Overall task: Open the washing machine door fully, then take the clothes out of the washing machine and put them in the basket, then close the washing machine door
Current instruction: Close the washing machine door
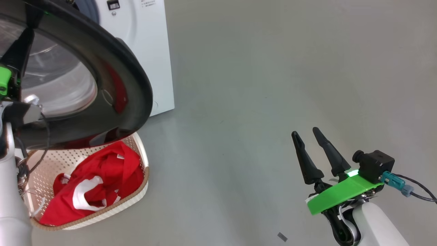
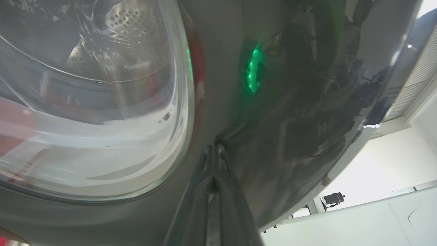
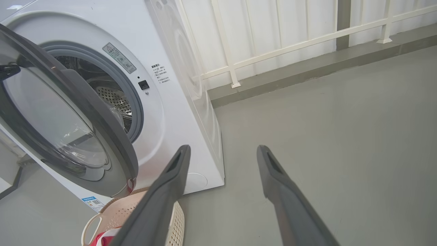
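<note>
**Task items.** The washing machine door (image 1: 129,85) is recorded at the upper left of the head view, standing part-way open. Its lower edge overlaps the far rim of the basket (image 1: 145,164) at lower left. The clothes (image 1: 102,171) are heaped inside the basket. The washing machine (image 1: 146,51) is noted at top left, and in the right wrist view no red is seen in the visible part of its drum (image 3: 112,99). Closing the door is judged to be the step outstanding.

**Grippers.** In the left wrist view, the left gripper (image 2: 215,152) is seen with its fingers drawn together and nothing between them. The tips are set against the glossy black ring just beside the glass window. The right gripper (image 1: 305,132) is noted at lower right over bare floor (image 1: 273,68), its fingers parted and empty, well apart from the machine.

**Handling assessment.** The door is judged rigid, hinged and moderately heavy, with a slick face on which closed fingertips may skid. A push on the black ring near the free edge is advised. The bulging glass should be avoided. Whether the door clears the basket cannot be told.
</note>
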Available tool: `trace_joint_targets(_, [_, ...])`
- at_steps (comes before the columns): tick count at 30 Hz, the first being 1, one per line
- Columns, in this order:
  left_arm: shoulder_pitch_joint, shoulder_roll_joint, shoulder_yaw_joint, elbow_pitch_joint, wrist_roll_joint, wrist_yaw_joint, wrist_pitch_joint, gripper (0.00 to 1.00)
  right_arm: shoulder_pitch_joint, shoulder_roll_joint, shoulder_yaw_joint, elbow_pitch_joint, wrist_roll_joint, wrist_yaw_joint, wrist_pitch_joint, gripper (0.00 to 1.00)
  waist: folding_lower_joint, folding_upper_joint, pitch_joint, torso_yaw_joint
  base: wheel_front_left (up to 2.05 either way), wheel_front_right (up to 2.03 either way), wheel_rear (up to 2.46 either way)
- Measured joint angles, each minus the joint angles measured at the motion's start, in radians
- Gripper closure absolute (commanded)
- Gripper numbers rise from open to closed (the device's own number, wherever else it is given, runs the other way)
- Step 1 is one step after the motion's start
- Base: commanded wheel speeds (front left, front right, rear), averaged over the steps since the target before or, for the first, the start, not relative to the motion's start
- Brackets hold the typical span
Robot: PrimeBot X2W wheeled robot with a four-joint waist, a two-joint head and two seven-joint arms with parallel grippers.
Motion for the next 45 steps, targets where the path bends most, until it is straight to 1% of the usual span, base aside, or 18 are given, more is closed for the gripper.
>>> trace_joint_targets(4, [-0.012, -0.001, 0.005, 0.024, 0.000, -0.002, -0.009, 1.00, 0.000, 0.002, 0.000, 0.001, 0.000, 0.000, 0.000, 0.00, 0.0000, 0.0000, 0.005, -0.006, 0.00, 0.00, 0.00])
trace_joint_targets(7, [-0.021, -0.003, 0.006, 0.037, 0.000, -0.019, -0.009, 1.00, -0.001, 0.002, 0.000, 0.003, 0.000, 0.000, 0.000, 0.00, 0.0000, 0.0000, 0.004, -0.008, 0.00, 0.00, 0.00])
trace_joint_targets(13, [-0.033, -0.009, 0.004, 0.055, -0.001, -0.029, -0.008, 1.00, -0.001, 0.002, 0.000, 0.004, 0.000, 0.000, 0.000, 0.00, 0.0001, 0.0000, 0.000, 0.000, 0.00, 0.00, 0.00])
trace_joint_targets(15, [-0.033, -0.010, 0.004, 0.058, -0.002, -0.036, -0.007, 1.00, -0.001, 0.002, 0.001, 0.005, 0.000, 0.000, 0.000, 0.00, 0.0000, 0.0000, -0.002, 0.006, 0.00, 0.00, 0.00])
trace_joint_targets(22, [-0.033, -0.022, -0.006, 0.059, -0.013, -0.039, 0.003, 1.00, -0.001, -0.002, 0.007, 0.008, 0.000, 0.000, 0.000, 0.00, 0.0000, 0.0000, -0.008, 0.037, 0.00, 0.00, 0.00])
trace_joint_targets(26, [-0.031, -0.027, -0.015, 0.054, -0.020, -0.053, 0.012, 1.00, -0.001, -0.006, 0.012, 0.009, 0.000, 0.000, 0.000, 0.00, 0.0000, 0.0000, -0.014, 0.057, 0.00, 0.00, 0.00])
trace_joint_targets(29, [-0.030, -0.028, -0.017, 0.041, -0.021, -0.055, 0.019, 1.00, -0.001, -0.011, 0.012, 0.009, 0.000, 0.000, 0.000, 0.00, 0.0000, 0.0000, -0.017, 0.072, 0.00, 0.00, 0.00])
trace_joint_targets(30, [-0.029, -0.028, -0.018, 0.036, -0.022, -0.059, 0.021, 0.84, -0.001, -0.013, 0.012, 0.010, 0.000, 0.000, 0.000, 0.00, 0.0001, 0.0000, -0.019, 0.077, 0.00, 0.00, 0.00])
trace_joint_targets(32, [-0.024, -0.027, -0.019, 0.026, -0.022, -0.067, 0.021, 0.40, -0.001, -0.016, 0.012, 0.011, 0.000, 0.000, 0.000, 0.00, 0.0000, 0.0000, -0.022, 0.087, 0.00, 0.00, 0.00])
trace_joint_targets(33, [-0.017, -0.026, -0.021, 0.019, -0.022, -0.073, 0.021, 0.06, -0.001, -0.016, 0.012, 0.012, 0.000, 0.000, 0.000, 0.00, 0.0000, 0.0000, -0.024, 0.092, 0.00, 0.00, 0.00])
trace_joint_targets(34, [-0.007, -0.025, -0.023, 0.012, -0.021, -0.081, 0.021, 0.00, -0.001, -0.017, 0.012, 0.013, 0.000, 0.000, 0.000, 0.00, 0.0000, 0.0000, -0.026, 0.097, 0.00, 0.00, 0.00])
trace_joint_targets(36, [0.016, -0.017, -0.032, -0.001, -0.014, -0.092, 0.019, 0.00, -0.001, -0.020, 0.012, 0.013, 0.000, 0.000, 0.000, 0.00, 0.0000, 0.0000, -0.029, 0.107, 0.00, 0.00, 0.00])
trace_joint_targets(38, [0.041, 0.002, -0.046, -0.017, 0.022, -0.115, 0.004, 0.00, -0.001, -0.022, 0.011, 0.013, 0.000, 0.000, 0.000, 0.00, 0.0000, 0.0000, -0.033, 0.118, 0.00, 0.00, 0.00])
trace_joint_targets(39, [0.051, 0.006, -0.045, -0.023, 0.028, -0.118, -0.002, 0.00, -0.001, -0.024, 0.011, 0.013, 0.000, 0.000, 0.000, 0.00, 0.0000, 0.0000, -0.034, 0.124, 0.00, 0.00, 0.00])
trace_joint_targets(45, [0.105, 0.024, -0.074, -0.048, 0.082, -0.169, -0.037, 0.00, -0.002, -0.038, 0.010, 0.013, 0.000, 0.000, 0.000, 0.00, 0.0000, 0.0000, -0.040, 0.163, 0.00, 0.00, 0.00])
